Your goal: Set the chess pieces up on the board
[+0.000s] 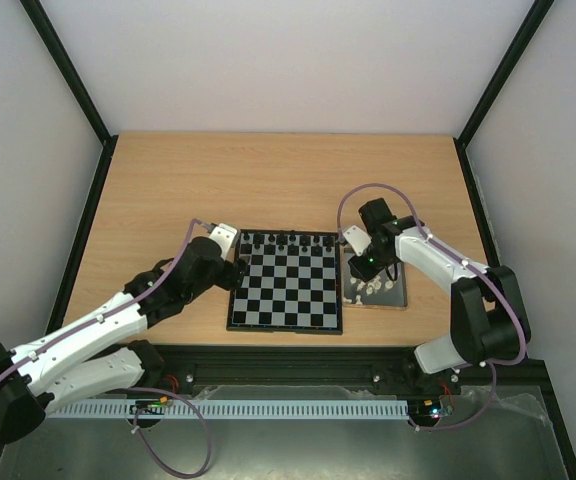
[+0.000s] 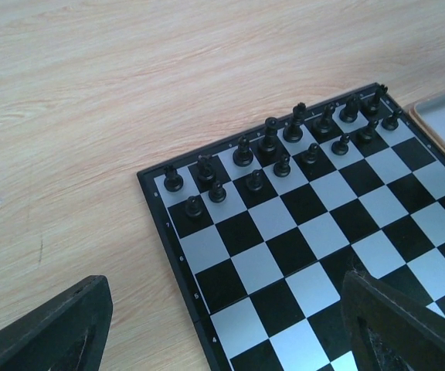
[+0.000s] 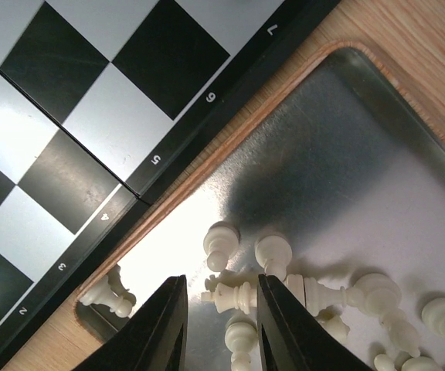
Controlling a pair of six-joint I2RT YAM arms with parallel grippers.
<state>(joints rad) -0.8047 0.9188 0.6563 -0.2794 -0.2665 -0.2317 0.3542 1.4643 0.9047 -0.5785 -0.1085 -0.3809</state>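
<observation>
Chess pieces [image 3: 273, 251] lie heaped in the tray [image 3: 346, 154] just right of the board [image 3: 168, 54]. One lies between the right gripper's [image 3: 221, 290] narrowly parted jaws. The left gripper [image 2: 226, 309] hovers wide open over the board's left edge.

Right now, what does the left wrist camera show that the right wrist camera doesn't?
Only the left wrist view shows the black pieces, standing in two rows at the far edge of the board. Only the right wrist view shows the white pieces, jumbled in the metal tray. Both show the board, the wooden table and some of the tray.
</observation>
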